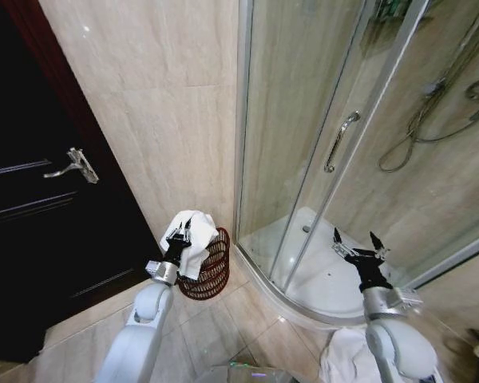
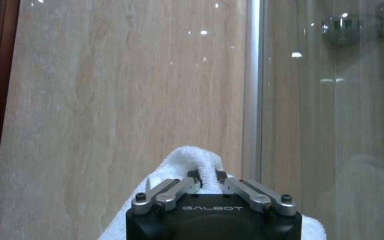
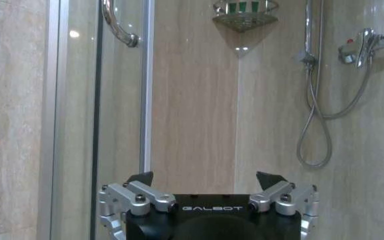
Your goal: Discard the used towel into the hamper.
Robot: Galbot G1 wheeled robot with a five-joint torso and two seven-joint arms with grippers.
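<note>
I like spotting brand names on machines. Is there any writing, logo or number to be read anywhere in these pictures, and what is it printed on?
"GALBOT": on the black body of the left gripper, which is shut on the white towel.
"GALBOT": on the black body of the right gripper, which is open before the shower.
The items in the shower caddy are too small to read.

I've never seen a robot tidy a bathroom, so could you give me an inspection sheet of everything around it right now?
Surface: glossy beige floor tiles.
Job's things: white towel held over the hamper, which stands in the corner beside the shower.
Clutter: a white cloth on the floor near the robot's right side.
Grippers: left gripper shut on the towel above the hamper; right gripper open, empty, raised before the shower door.
Cables: nothing seen.
Surroundings: glass shower cabin with a handle, shower hose, dark door.
</note>
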